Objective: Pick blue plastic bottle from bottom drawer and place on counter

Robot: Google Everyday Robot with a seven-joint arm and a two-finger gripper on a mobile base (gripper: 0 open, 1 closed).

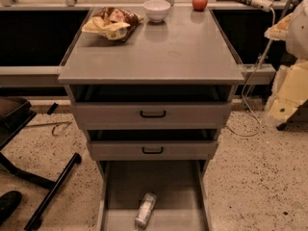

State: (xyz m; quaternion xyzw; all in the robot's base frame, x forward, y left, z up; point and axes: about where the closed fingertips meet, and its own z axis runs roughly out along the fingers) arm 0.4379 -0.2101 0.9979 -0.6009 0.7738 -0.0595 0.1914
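Floor (pixel 260 177): speckled terrazzo-type, pale w/ dark flecks. Worktop (pixel 163 52): broad flat matte grey rect slab, overhangs the cabinet body.

Bottom drawer (pixel 159 182): grey sheet-metal tray, flat floor, low side walls, pulled out toward cam, front edge cut off by frame. Two shallower grey drawers above, upper (pixel 152 113) and lower (pixel 152 149), each w/ black loop handle, both ajar, dark gap over each.

Left: black chair base (pixel 48 186), tubular legs, clear of the drawers. Right edge: pale white/yellow blocky shapes (pixel 291 85), part of the gripper. Thin cable (pixel 255 76) hangs down next to them.

On worktop, back edge: crinkled yellow/brown snack bag (pixel 111 23) back-left, white round bowl (pixel 157 10) centre, red apple (pixel 199 2) back-right. Front half bare.

Blue plastic bottle (pixel 146 210): small, clear-pale, whitish label, lying on its side on bottom drawer floor, near front, roughly centred, slightly angled. Not touching the walls, nothing over it.

Gripper: in frame at right edge, open and empty.
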